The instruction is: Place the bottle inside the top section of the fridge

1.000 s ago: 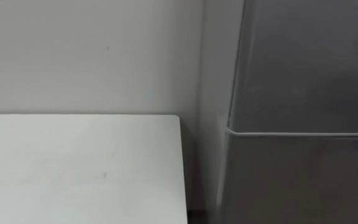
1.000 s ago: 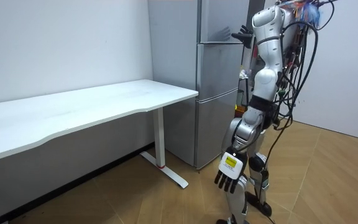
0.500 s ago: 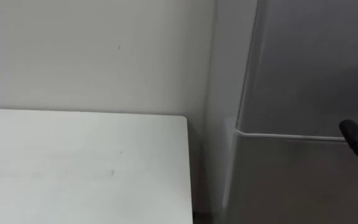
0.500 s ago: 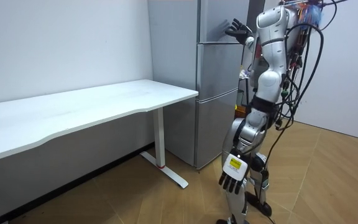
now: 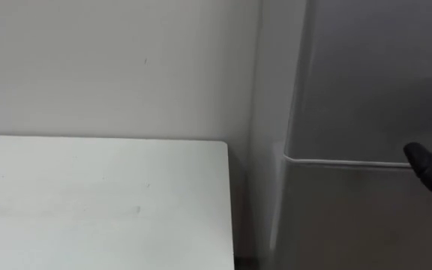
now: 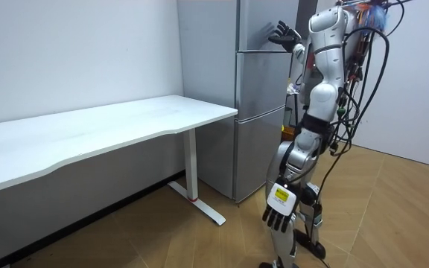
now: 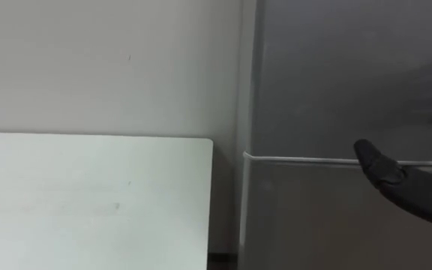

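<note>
Grey metal fridge (image 6: 261, 97) stands in the corner, and all three of its doors are closed, so what is inside is hidden. The upper door (image 5: 381, 75) meets the middle door (image 5: 351, 217) at a thin pale seam (image 5: 336, 163). The robot stands on the wooden floor (image 6: 162, 238) right in front of the fridge. Its right hand (image 7: 403, 184) is raised to the height of that seam, with dark fingers stretched out fairly straight and holding nothing. One fingertip lies at the seam line, and I cannot tell whether it touches the door. The left hand (image 6: 278, 216) hangs beside the thigh, fingers loose and pointing down, empty too. Where the bottle is I cannot tell. A white tabletop (image 5: 96, 202) stands just beside the fridge on the robot's left, against a pale wall (image 5: 111, 67), with a narrow dark gap between its edge and the fridge side
</note>
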{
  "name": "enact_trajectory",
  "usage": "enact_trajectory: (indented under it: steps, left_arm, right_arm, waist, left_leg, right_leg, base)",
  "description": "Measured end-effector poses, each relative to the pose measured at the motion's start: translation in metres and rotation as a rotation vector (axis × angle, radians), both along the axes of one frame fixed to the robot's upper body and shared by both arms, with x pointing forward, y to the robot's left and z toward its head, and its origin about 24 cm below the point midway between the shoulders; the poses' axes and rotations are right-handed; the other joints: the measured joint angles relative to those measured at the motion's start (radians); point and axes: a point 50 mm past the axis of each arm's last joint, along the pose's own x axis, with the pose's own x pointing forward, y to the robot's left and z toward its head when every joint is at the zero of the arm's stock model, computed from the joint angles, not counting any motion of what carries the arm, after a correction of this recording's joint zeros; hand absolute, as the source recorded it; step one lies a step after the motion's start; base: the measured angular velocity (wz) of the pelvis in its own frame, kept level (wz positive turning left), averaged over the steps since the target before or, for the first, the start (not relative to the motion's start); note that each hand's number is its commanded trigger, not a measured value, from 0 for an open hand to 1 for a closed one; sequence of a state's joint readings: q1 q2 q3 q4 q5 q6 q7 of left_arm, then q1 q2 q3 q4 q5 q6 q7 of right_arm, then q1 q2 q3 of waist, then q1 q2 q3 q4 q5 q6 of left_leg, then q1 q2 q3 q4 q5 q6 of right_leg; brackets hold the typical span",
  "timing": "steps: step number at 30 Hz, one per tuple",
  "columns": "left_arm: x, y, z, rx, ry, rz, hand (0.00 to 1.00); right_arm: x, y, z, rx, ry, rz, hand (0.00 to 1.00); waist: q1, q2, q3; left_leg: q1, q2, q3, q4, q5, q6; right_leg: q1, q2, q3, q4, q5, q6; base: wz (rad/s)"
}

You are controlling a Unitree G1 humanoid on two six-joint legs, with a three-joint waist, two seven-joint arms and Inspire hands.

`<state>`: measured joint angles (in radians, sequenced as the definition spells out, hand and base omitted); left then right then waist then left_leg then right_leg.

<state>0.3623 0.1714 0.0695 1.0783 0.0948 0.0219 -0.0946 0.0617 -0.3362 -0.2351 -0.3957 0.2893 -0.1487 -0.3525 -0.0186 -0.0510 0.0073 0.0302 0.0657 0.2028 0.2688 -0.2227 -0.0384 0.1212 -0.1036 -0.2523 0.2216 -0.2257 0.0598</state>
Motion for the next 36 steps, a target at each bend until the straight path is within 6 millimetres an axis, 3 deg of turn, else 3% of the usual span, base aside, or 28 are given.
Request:
enact_trajectory:
  steps: [7,19,27,36]
  left_arm:
    - [0.007,0.002,0.000,0.006,-0.021,-0.009,0.00]
    - [0.014,0.009,0.001,0.020,-0.035,-0.023,0.00]
    - [0.023,0.012,0.002,0.033,-0.048,-0.050,0.00]
    - [0.030,0.014,0.003,0.047,-0.050,-0.098,0.00]
  right_arm:
    - [-0.004,0.013,0.012,-0.302,-0.044,-0.142,0.00]
    - [0.010,0.049,0.029,-0.481,-0.152,-0.119,0.00]
    - [0.019,0.046,0.028,-0.506,-0.144,-0.165,0.00]
    - [0.026,0.041,0.022,-0.551,-0.114,-0.217,0.00]
  waist:
    - [0.031,-0.007,-0.0036]
    - [0.060,-0.026,-0.0013]
    - [0.079,-0.035,0.0033]
    - [0.082,-0.040,0.0028]
  left_leg:
    - [0.005,0.000,-0.003,0.000,0.000,0.000]
    - [0.001,0.000,-0.015,-0.003,0.000,-0.001]
    - [0.000,0.000,-0.018,0.002,0.000,-0.001]
    - [-0.006,0.000,-0.033,0.006,0.000,-0.001]
  right_leg:
    - [0.000,0.000,-0.002,-0.001,0.000,0.000]
    - [0.010,0.000,-0.026,-0.001,0.000,0.000]
    - [0.017,0.000,-0.029,-0.001,0.000,0.000]
    - [0.019,-0.001,-0.055,-0.003,0.000,0.000]
  base:
    - [0.00]
    - [0.03]
    - [0.01]
    - [0.05]
